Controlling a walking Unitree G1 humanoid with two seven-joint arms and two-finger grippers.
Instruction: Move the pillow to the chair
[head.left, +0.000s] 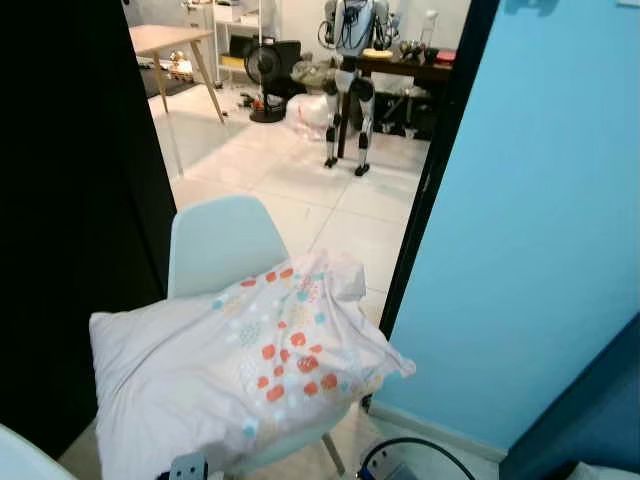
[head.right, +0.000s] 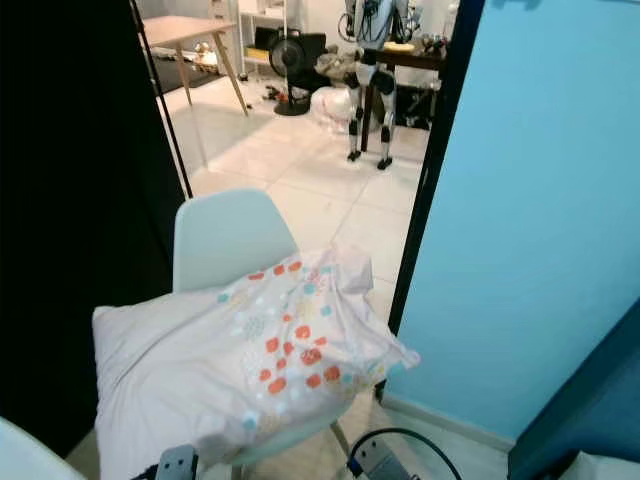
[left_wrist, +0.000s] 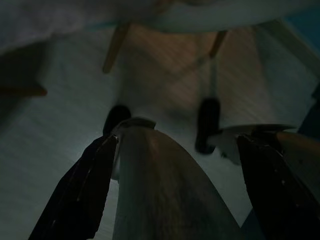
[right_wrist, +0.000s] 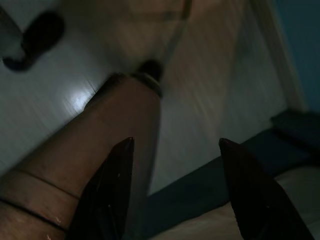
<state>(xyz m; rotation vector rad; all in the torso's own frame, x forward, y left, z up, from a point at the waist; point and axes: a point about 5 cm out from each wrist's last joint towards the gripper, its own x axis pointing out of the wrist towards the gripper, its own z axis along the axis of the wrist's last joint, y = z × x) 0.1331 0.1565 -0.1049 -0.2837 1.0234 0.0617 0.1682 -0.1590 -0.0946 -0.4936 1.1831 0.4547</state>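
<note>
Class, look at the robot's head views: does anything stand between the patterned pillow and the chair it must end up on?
Nothing visible does. The white pillow with orange and teal dots already lies on the seat of the pale blue plastic chair, one corner hanging over the front edge. Both claws hang low, open and empty, in the dark wrist views.

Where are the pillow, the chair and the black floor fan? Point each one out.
pillow (head.left: 240, 365), left eye view, middle of its patterned top.
chair (head.left: 215, 240), left eye view, bare backrest above the pillow.
black floor fan (head.right: 292, 58), right eye view, its round head.
</note>
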